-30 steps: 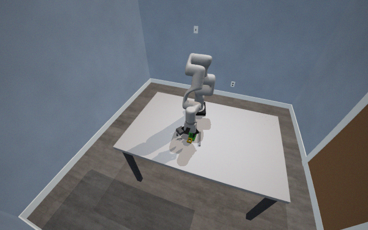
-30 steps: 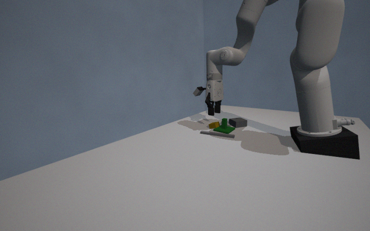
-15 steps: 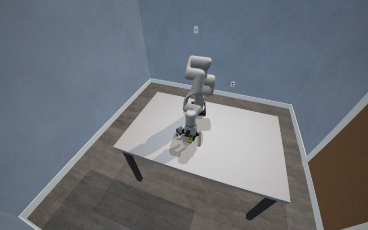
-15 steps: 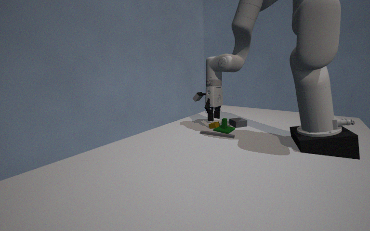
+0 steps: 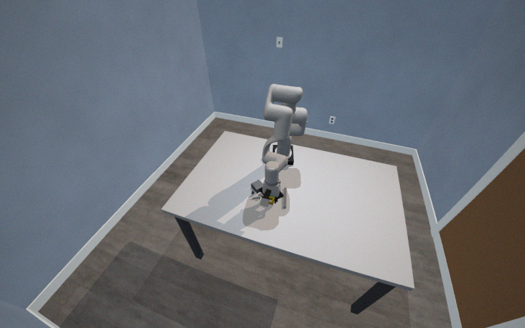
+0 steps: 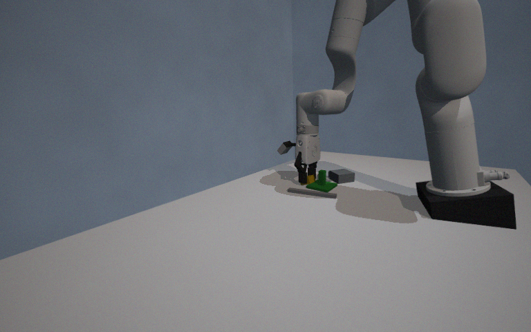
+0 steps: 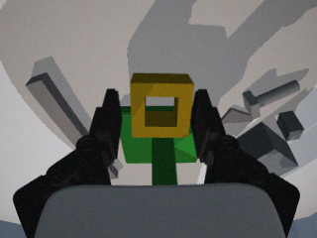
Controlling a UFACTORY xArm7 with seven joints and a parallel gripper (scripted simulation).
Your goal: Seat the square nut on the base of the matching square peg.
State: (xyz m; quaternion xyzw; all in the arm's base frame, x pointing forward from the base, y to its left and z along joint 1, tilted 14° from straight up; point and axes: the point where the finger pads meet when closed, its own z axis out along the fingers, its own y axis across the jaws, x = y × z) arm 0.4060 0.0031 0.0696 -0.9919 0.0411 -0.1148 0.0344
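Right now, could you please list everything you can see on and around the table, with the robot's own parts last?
square nut: one, yellow, lying on the table between the open fingers, beside the green base.
square peg: one, green, upright on a flat green base next to the nut.
long bar: one, grey, lying flat in front of the green base.
block: one, dark grey, behind the peg.
small pieces: several, grey, right of the hand in the wrist view; shapes hard to tell.
table: one, white top, dark legs.
wall plates: two, white, on the blue wall.
arm: one, pale grey, on a black pedestal.
hand: one, black fingers, lowered around the nut, open, not gripping.
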